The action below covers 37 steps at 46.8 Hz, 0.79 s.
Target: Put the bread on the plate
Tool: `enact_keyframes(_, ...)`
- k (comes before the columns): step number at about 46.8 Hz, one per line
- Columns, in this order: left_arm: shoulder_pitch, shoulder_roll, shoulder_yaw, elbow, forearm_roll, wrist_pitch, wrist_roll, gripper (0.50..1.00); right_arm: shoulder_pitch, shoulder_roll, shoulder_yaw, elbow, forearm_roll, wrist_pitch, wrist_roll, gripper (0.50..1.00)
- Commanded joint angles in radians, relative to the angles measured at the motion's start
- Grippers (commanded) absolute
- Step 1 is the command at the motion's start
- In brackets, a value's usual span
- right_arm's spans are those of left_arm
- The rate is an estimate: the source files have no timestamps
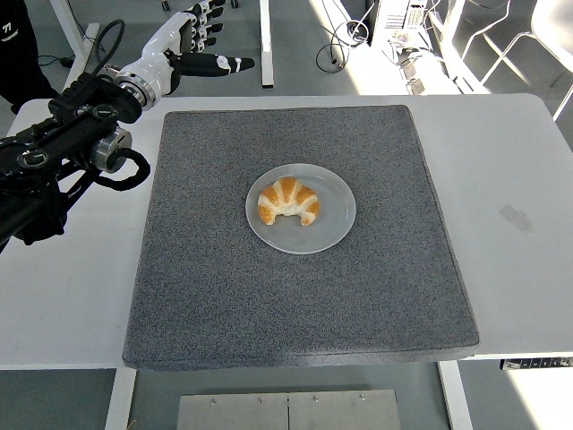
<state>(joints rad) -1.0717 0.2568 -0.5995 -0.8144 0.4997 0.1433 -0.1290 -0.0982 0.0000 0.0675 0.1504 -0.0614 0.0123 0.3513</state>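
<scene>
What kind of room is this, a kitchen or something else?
Probably a lab or workshop, not a kitchen: a white table with a grey mat, bare desk legs and loose cables on the floor behind.
</scene>
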Motion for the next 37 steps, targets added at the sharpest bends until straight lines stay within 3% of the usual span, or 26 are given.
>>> enact_keyframes(1, 0.003, -0.001, -0.039, 0.040, -0.073, -0.001, -0.049, 0.968, 0.000, 0.000, 0.000, 0.000, 0.000, 0.000, 0.000, 1.000)
enact_keyframes(6, 0.001, 0.002, -0.049, 0.092, -0.165, -0.002, -0.130, 0.968, 0.000, 0.000, 0.000, 0.000, 0.000, 0.000, 0.000, 1.000)
enact_keyframes(15, 0.001, 0.002, -0.052, 0.139, -0.325, -0.011, -0.215, 0.969, 0.000, 0.000, 0.000, 0.000, 0.000, 0.000, 0.000, 1.000)
enact_keyframes(25, 0.001, -0.007, -0.085, 0.192, -0.463, -0.013, -0.224, 0.968, 0.000, 0.000, 0.000, 0.000, 0.000, 0.000, 0.000, 1.000)
enact_keyframes(37, 0.029, -0.036, -0.180, 0.236, -0.469, -0.042, -0.222, 0.969, 0.000, 0.000, 0.000, 0.000, 0.000, 0.000, 0.000, 1.000)
